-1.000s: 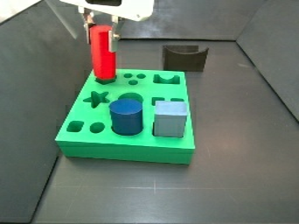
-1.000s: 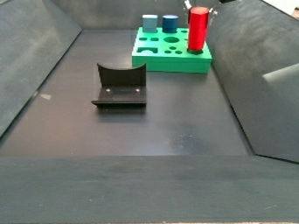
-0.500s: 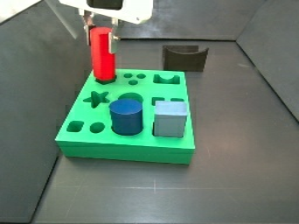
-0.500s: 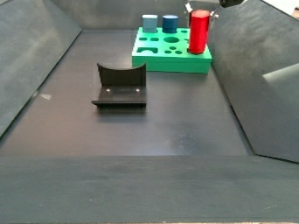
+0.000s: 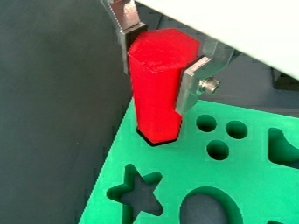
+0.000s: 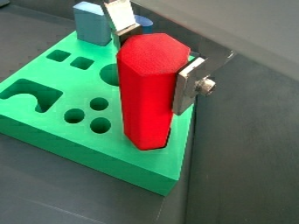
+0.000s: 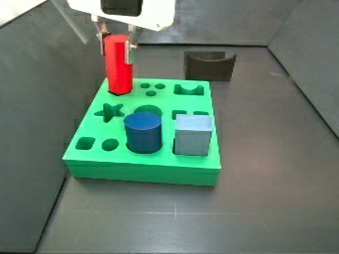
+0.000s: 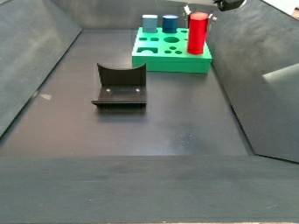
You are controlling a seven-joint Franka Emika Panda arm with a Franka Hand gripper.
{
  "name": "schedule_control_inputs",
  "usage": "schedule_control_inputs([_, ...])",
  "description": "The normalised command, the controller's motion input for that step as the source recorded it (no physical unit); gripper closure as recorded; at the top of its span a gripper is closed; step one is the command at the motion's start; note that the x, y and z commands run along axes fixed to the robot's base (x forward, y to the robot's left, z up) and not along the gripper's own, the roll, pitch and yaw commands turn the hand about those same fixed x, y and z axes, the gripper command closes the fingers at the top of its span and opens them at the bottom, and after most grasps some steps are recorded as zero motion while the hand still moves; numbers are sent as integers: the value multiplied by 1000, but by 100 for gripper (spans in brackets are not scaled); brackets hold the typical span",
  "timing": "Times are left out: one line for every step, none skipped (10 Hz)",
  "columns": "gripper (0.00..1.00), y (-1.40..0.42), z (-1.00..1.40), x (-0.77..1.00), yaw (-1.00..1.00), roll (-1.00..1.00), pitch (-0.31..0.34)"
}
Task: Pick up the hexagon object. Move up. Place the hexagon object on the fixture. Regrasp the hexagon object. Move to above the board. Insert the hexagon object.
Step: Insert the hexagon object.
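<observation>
The red hexagon object (image 7: pixel 118 64) stands upright with its lower end in the hexagonal cut-out at a far corner of the green board (image 7: pixel 146 159). In both wrist views the gripper (image 5: pixel 158 48) is shut on the peg's upper part, a silver finger (image 6: pixel 191 83) pressed on each side of the hexagon object (image 6: pixel 149 92). In a side view the gripper (image 8: pixel 201 13) sits over the hexagon object (image 8: pixel 198 33) at the board's (image 8: pixel 176 63) edge. The dark fixture (image 7: pixel 209 64) stands apart on the floor with nothing in its notch.
A blue cylinder (image 7: pixel 143 132) and a grey-blue cube (image 7: pixel 193 134) stand in the board's near cut-outs, beside star, round and square holes. The fixture (image 8: pixel 119 85) sits mid-floor. Dark sloping walls enclose the floor on all sides.
The gripper has moved down a little with the hexagon object, whose lower end now sits deeper in the corner cut-out. Nothing else has moved.
</observation>
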Motion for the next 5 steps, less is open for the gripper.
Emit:
schedule_control_inputs([100,0,-117,0,-71,0,-54])
schedule_control_inputs([100,0,-291,0,-31,14,-57])
schedule_control_inputs([100,0,-337,0,0,63,-51])
schedule_control_inputs([100,-63,-451,0,0,111,-94])
schedule_control_inputs([100,-83,-620,-40,0,140,-191])
